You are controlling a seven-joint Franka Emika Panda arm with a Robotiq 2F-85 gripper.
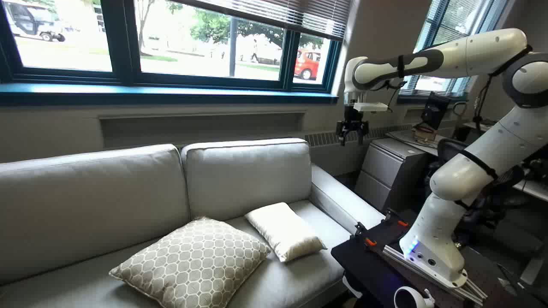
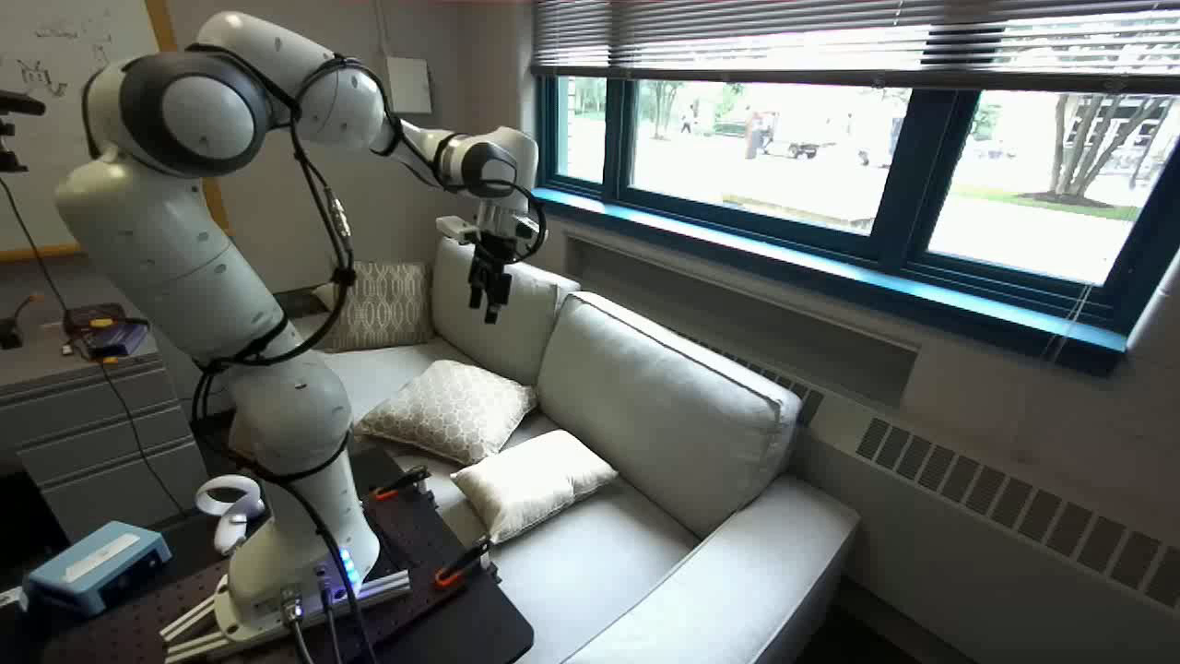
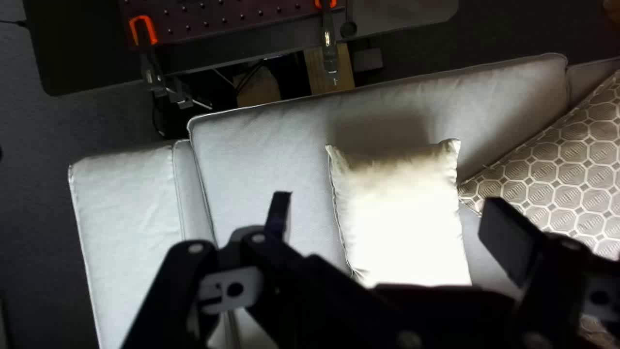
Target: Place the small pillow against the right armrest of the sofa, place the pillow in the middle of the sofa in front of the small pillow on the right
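Note:
The small pillow [image 1: 286,233], plain off-white, lies flat on the seat of the sofa [image 1: 248,173], apart from the right armrest [image 1: 342,201]. Beside it, on the side away from that armrest, lies the larger lattice-patterned pillow [image 1: 192,261], their edges close together. Both exterior views show my gripper [image 2: 485,306] high in the air, pointing down, above the level of the sofa's back cushions. In the wrist view the gripper [image 3: 387,201] stands open, its fingers spread wide with the small pillow [image 3: 402,213] visible far below between them. Nothing is held. The gripper body hides that pillow's lower end.
Another patterned cushion [image 2: 383,304] leans at the sofa's far end. The black robot table [image 2: 442,618] stands close along the sofa's front, with orange-handled clamps [image 3: 143,31] at its edge. Behind the sofa are the wall and the window sill [image 1: 171,92].

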